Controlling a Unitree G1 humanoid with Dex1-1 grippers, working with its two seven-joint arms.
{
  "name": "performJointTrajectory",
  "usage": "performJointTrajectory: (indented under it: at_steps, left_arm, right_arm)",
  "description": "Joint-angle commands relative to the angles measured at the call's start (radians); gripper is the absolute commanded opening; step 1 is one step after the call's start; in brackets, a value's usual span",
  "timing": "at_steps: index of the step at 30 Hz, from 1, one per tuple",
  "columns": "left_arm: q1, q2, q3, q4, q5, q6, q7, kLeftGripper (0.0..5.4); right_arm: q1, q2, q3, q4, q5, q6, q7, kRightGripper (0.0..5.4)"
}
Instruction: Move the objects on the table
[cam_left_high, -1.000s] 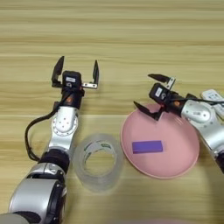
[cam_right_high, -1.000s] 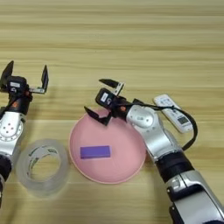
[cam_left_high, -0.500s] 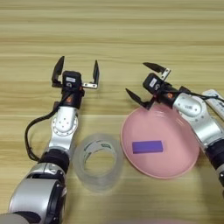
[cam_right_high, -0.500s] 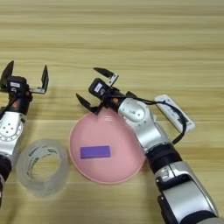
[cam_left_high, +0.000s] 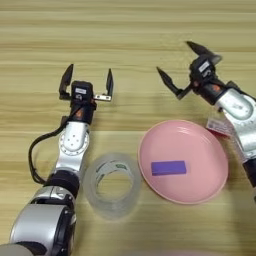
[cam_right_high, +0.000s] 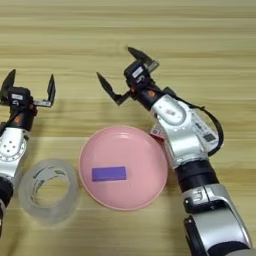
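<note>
Right pincer (cam_right_high: 122, 70) spread wide, empty, hovering just beyond the far rim of the round pink plate (cam_right_high: 145, 150) on the light wood-grain desk (cam_left_high: 125, 30). Plate toward the robot from it, nearer than the left pincer (cam_left_high: 86, 82), also spread, empty. White remote (cam_right_high: 204, 131) probably tucked under the right arm.

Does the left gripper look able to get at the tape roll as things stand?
Probably yes. The left gripper is open and holds nothing, and the tape roll lies right beside that arm's forearm, with nothing on top. The arm would have to fold back toward the robot.
</note>
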Motion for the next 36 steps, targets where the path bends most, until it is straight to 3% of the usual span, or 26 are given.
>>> performJointTrajectory:
  at_steps: [1, 13, 21, 28, 36]
  left_arm:
    - [-0.009, 0.0, -0.001, 0.005, -0.001, -0.01, 0.003, 5.39]
    - [-0.016, 0.003, 0.001, 0.012, -0.004, -0.007, 0.002, 5.39]
    - [-0.02, 0.002, 0.003, 0.017, -0.005, -0.006, 0.004, 5.39]
    - [-0.027, 0.003, 0.004, 0.027, -0.005, -0.006, 0.004, 5.39]
    - [-0.038, 0.009, 0.009, 0.045, -0.01, -0.008, 0.0, 5.39]
  right_arm:
    - [0.017, -0.049, -0.064, -0.079, 0.069, 0.074, 0.025, 5.4]
    - [0.129, -0.219, -0.224, -0.228, 0.232, 0.3, 0.12, 5.4]
    - [0.226, -0.317, -0.297, -0.255, 0.315, 0.451, 0.195, 5.4]
    - [0.318, -0.415, -0.295, -0.185, 0.305, 0.514, 0.308, 5.4]
    - [0.327, -0.435, -0.26, -0.043, 0.246, 0.495, 0.336, 5.4]
